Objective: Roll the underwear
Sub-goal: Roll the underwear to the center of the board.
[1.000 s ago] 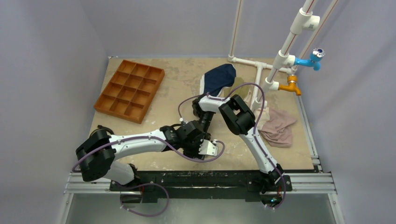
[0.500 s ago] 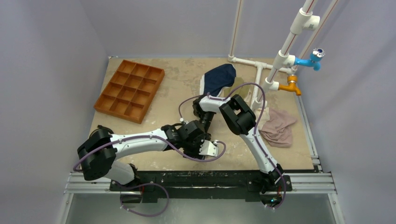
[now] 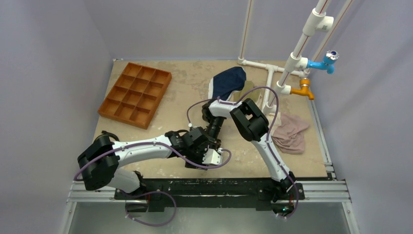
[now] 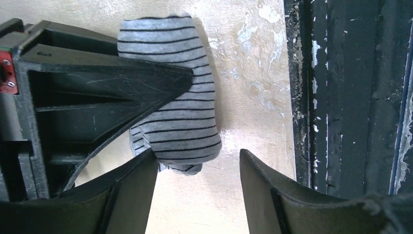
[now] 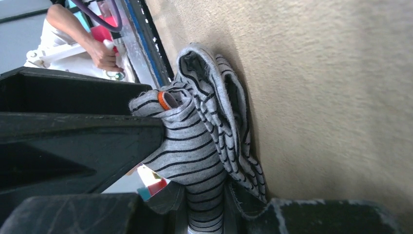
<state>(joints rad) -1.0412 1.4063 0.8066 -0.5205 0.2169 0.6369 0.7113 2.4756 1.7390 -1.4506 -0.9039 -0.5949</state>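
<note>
Underwear (image 4: pixel 180 97) lies on table (image 4: pixel 253 58) near the front edge, about mid-width, right under both grippers. Arms hide it in the top view. Bare table shows between it and the black rail (image 4: pixel 341 97).

Left gripper (image 4: pixel 197 158): fingers apart, medium-wide, nothing clamped. Near end of the bundle sits at the mouth of the gap, against or just beside one fingertip (image 4: pixel 143 168); can't tell if it touches. Other fingertip is clear of the cloth.

Right gripper (image 5: pixel 199 165): narrow, pinched on the underwear, with cloth running down between its two fingers. One of those fingers (image 4: pixel 97 73) lies across the bundle in the left wrist view.

Look of the underwear: grey knit with thin dark stripes, bunched into a short, fat, loose roll. Rounded at the end toward the left gripper. Right wrist view shows several folded layers stacked edge-on, hems showing, and a small orange tag (image 5: pixel 163 100) tucked in the top fold. The roll isn't tight; one layer flares out beside it.

Elsewhere on the table: navy garment (image 3: pixel 228 82) at the back, tan garment (image 3: pixel 291 132) to the right, tray (image 3: pixel 135 94) back left, all well apart from the underwear.
</note>
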